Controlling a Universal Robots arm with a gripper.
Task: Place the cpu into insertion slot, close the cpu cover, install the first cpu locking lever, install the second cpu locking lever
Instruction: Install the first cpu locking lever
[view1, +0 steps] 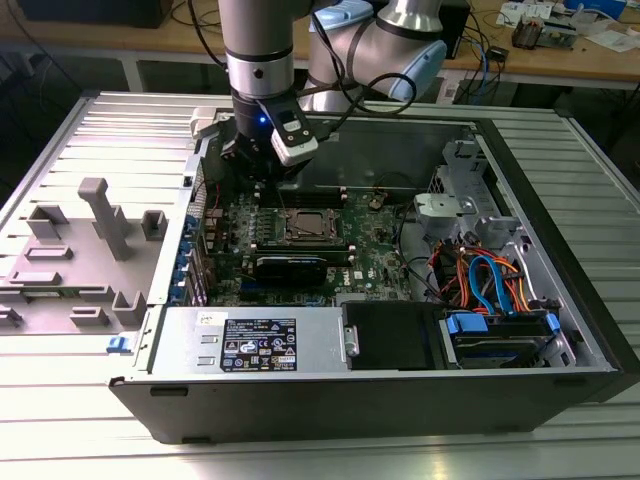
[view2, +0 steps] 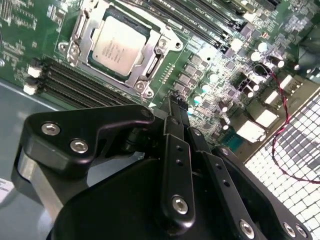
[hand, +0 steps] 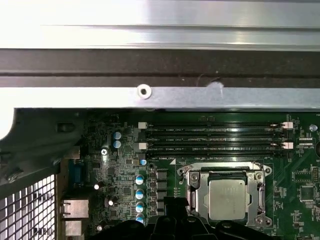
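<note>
In the exterior view I am hanging my gripper (view1: 258, 168) inside the open computer case (view1: 560, 300). It is low over the motherboard (view1: 375, 255) and just beside the insertion slot (view1: 305, 228), on the exterior view's left of it.

In the second wrist view my fingers (view2: 175, 145) are lying pressed together with nothing between them, so I am carrying nothing. Past my tips the cpu (view2: 117, 46) is sitting flat in the slot. Its grey top is showing through the window of the cpu cover (view2: 162, 40), which is lying down around it.

In the first wrist view the cpu (hand: 227, 199) is again lying square inside the cover's frame (hand: 199, 195), with the long memory slots (hand: 215, 135) running just beyond it. My dark fingertips are hovering near the socket's edge, apart from the chip.

By my judgement the placing and the cover are done, and I am working at the locking levers. I cannot tell from here whether either lever is latched. This step is calling for closed tips bearing on a thin metal bar, pushing it down and sideways under its catch. My fingers must keep clear of the chip's top and the small parts crowding the socket.
</note>
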